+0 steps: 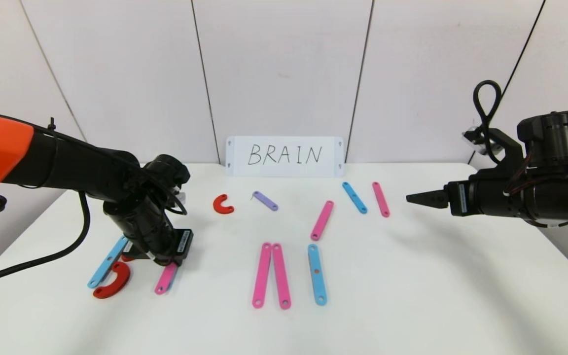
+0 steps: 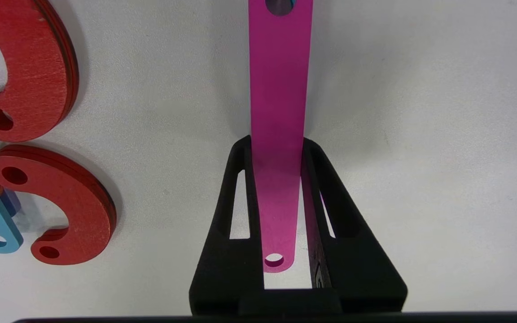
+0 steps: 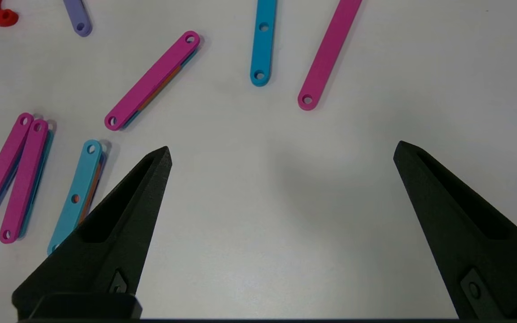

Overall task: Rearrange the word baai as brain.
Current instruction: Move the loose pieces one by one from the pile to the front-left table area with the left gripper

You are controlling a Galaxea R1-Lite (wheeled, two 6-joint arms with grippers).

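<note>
White desk (image 1: 412,296) fills the scene, backed by pale wall panels. Nearest the front edge, toward the left corner, the left gripper (image 2: 276,148) holds a pink strip (image 2: 278,112); its two black fingers (image 2: 236,202) sit closed tight against the strip's long edges, the strip tilted between them with one end off the desk. Just beside it toward the left edge lie two red C-shaped curves (image 2: 61,211), one touching a blue strip (image 1: 108,261) that slants toward the front left corner. Along the middle of the front lie a pair of pink strips (image 1: 270,275) touching side by side, with another blue strip (image 1: 316,273) near them on the right. Farther back, a tilted pink strip (image 1: 322,220) lies alone at mid-desk. Beyond it, nearer the back edge, a small red curve (image 1: 223,204), a short lilac strip (image 1: 265,200), a blue strip (image 1: 354,197) and a pink strip (image 1: 380,199) are spread well apart. Over the right side of the desk the right gripper (image 3: 281,152) hangs above the surface, jaws spread wide and holding nothing. Against the wall at the back edge stands a white card (image 1: 285,156) handwritten BRAIN.
</note>
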